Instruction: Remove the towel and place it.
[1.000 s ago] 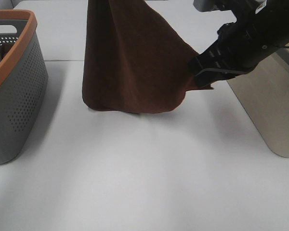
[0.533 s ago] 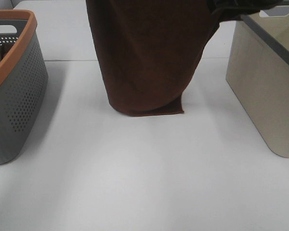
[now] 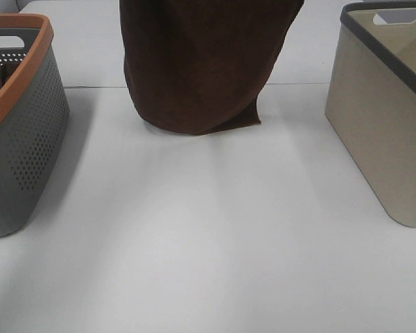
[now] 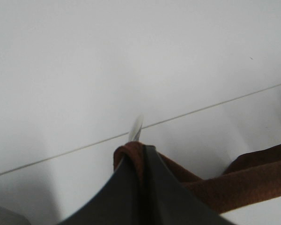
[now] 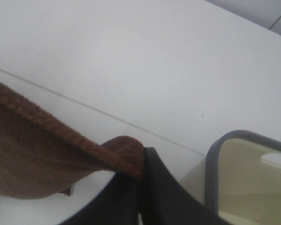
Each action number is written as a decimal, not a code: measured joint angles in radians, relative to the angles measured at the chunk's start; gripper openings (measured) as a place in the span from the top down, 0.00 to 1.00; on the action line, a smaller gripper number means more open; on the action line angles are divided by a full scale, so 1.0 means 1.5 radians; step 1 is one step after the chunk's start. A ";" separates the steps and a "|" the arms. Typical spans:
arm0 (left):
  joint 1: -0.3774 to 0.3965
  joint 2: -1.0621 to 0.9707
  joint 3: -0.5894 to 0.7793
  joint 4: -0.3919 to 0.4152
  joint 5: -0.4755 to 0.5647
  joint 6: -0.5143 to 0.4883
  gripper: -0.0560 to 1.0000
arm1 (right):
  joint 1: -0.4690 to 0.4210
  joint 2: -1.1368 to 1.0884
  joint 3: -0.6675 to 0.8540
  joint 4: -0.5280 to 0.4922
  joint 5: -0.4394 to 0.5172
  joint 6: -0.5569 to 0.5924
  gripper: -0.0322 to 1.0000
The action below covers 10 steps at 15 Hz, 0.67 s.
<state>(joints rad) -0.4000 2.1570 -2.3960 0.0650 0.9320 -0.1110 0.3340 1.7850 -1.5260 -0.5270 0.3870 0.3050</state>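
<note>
The dark brown towel (image 3: 201,62) hangs from above the top edge of the high view, its lower hem just over the white table. Neither gripper shows in the high view. In the left wrist view my left gripper (image 4: 141,159) is shut on a corner of the towel (image 4: 253,180). In the right wrist view my right gripper (image 5: 141,166) is shut on another corner of the towel (image 5: 33,154), close beside the beige basket. No white label shows.
A grey perforated basket with an orange rim (image 3: 21,139) stands at the left. A beige basket with a dark grey rim (image 3: 385,125) stands at the right; it also shows in the right wrist view (image 5: 246,178). The white table (image 3: 208,243) lies between them.
The right arm has risen out of the high view. The towel has been lifted and now hangs straighter, its hem higher and farther back.
</note>
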 joint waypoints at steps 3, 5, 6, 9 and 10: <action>0.000 0.047 0.000 0.033 -0.097 -0.001 0.95 | -0.024 0.067 -0.075 -0.014 -0.032 0.009 0.97; 0.000 0.069 0.000 0.075 -0.185 -0.009 0.95 | -0.035 0.115 -0.129 -0.019 -0.043 0.009 0.97; 0.000 0.081 0.000 0.109 -0.261 -0.029 0.95 | -0.046 0.145 -0.167 -0.021 -0.053 0.012 0.97; 0.000 0.092 0.000 0.117 -0.269 -0.043 0.95 | -0.050 0.153 -0.179 -0.009 -0.049 0.024 0.97; 0.000 0.100 0.000 0.117 -0.243 -0.045 0.95 | -0.050 0.158 -0.179 0.005 -0.029 0.024 0.97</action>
<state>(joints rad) -0.4000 2.3070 -2.3960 0.2410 0.5680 -0.1790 0.2590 2.0220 -1.7940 -0.5200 0.3430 0.3410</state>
